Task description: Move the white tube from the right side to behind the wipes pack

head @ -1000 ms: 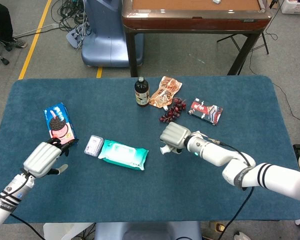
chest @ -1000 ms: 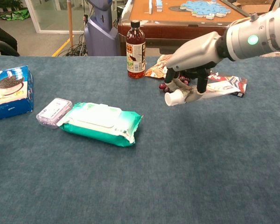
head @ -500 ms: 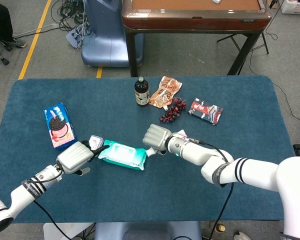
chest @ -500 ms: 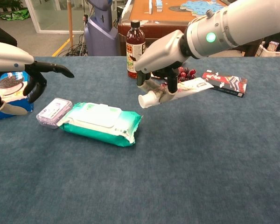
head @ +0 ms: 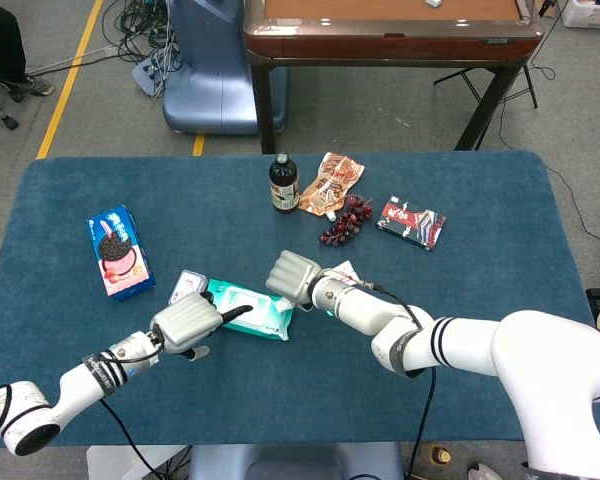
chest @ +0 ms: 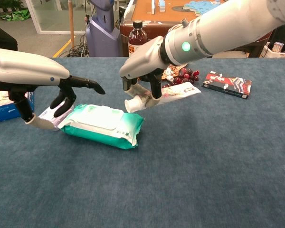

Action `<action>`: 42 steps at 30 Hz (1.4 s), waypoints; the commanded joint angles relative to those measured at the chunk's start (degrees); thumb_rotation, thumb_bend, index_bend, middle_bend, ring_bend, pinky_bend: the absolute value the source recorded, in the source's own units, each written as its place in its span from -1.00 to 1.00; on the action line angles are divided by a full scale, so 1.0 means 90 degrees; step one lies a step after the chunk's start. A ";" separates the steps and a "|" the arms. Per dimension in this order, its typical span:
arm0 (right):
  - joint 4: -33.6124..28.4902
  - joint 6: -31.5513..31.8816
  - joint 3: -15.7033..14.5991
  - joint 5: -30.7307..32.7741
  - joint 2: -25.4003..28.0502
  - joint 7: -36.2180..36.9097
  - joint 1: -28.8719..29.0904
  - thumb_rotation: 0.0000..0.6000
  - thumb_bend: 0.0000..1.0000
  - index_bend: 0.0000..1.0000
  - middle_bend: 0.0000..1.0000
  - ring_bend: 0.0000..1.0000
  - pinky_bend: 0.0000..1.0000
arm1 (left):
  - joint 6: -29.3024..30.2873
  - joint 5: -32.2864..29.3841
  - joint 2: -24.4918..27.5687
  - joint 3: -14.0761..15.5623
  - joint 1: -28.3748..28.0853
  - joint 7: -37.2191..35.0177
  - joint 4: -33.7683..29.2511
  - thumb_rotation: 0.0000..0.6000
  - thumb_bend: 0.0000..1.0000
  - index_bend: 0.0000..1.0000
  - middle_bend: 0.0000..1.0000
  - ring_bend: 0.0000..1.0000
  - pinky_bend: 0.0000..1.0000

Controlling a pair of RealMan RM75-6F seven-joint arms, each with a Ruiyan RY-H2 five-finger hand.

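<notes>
My right hand (chest: 141,76) (head: 293,277) holds the white tube (chest: 161,96) a little above the cloth, its capped end pointing left. The cap hangs just behind the right end of the green wipes pack (chest: 103,124) (head: 250,308), which lies flat at the table's centre-left. My left hand (chest: 66,92) (head: 188,324) hovers open over the pack's left end, fingers spread with one stretched toward the tube. It holds nothing.
A small lilac case (head: 186,288) lies against the pack's left end. A blue cookie box (head: 115,252) sits further left. Behind stand a dark bottle (head: 284,184), a snack bag (head: 332,182), red grapes (head: 347,220) and a dark packet (head: 411,222).
My right hand has carried the tube leftward from the table's middle to just behind the pack. The left hand has swung in from the left edge to over the pack's left end.
</notes>
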 commanded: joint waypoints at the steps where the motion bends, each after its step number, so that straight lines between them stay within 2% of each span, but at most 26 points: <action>1: -0.0039 0.0095 -0.0061 0.0077 -0.0036 -0.0029 0.0070 1.00 0.76 0.70 0.55 0.56 0.35 | -0.0115 -0.0184 -0.0129 -0.0028 -0.0139 0.0063 0.0017 1.00 -0.51 -1.00 0.15 0.05 -0.47; 24: -0.0175 0.0376 -0.0232 0.0286 -0.0064 0.0081 0.0283 1.00 0.76 0.72 0.56 0.59 0.35 | -0.0337 -0.0877 -0.0655 0.0099 -0.0715 0.0279 0.0406 1.00 -0.51 -1.00 0.15 0.05 -0.47; 42: -0.0190 0.0397 -0.0121 -0.0031 -0.0019 0.0454 0.0146 1.00 0.80 0.80 0.61 0.66 0.37 | -0.0302 -0.1189 -0.0718 0.0388 -0.0862 0.0631 0.0471 1.00 -0.51 -0.93 0.15 0.05 -0.47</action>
